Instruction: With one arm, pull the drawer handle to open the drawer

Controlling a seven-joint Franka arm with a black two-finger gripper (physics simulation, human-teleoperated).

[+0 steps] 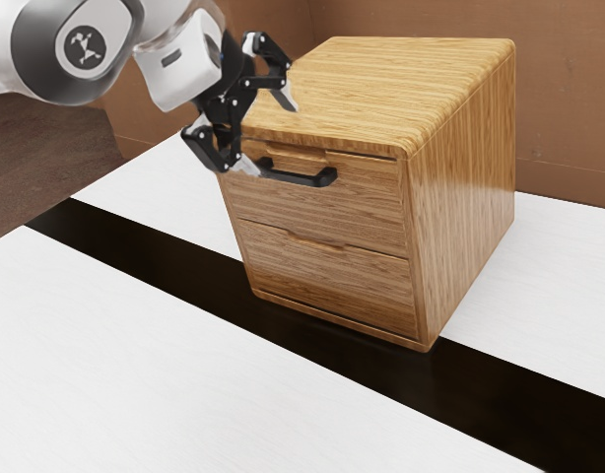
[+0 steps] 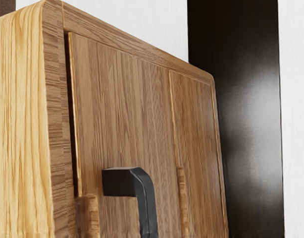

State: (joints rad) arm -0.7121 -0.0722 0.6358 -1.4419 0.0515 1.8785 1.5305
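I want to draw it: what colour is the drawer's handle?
Black. The handle shows best in the exterior view, on the top drawer.

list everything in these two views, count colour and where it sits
light wooden two-drawer cabinet: one, oak brown, on the table, middle of the exterior view
upper drawer front: one, oak brown, top of the cabinet's front face
lower drawer front: one, oak brown, just below the upper one
black bar drawer handle: one, black, on the upper drawer front
white table top: one, white, under the cabinet
black stripe: one, black, crossing the table diagonally under the cabinet
brown wall: one, brown, behind the table
white and grey robot arm: one, entering from the exterior view's upper left
black two-finger end effector: one, black, open, at the handle's end nearer the arm
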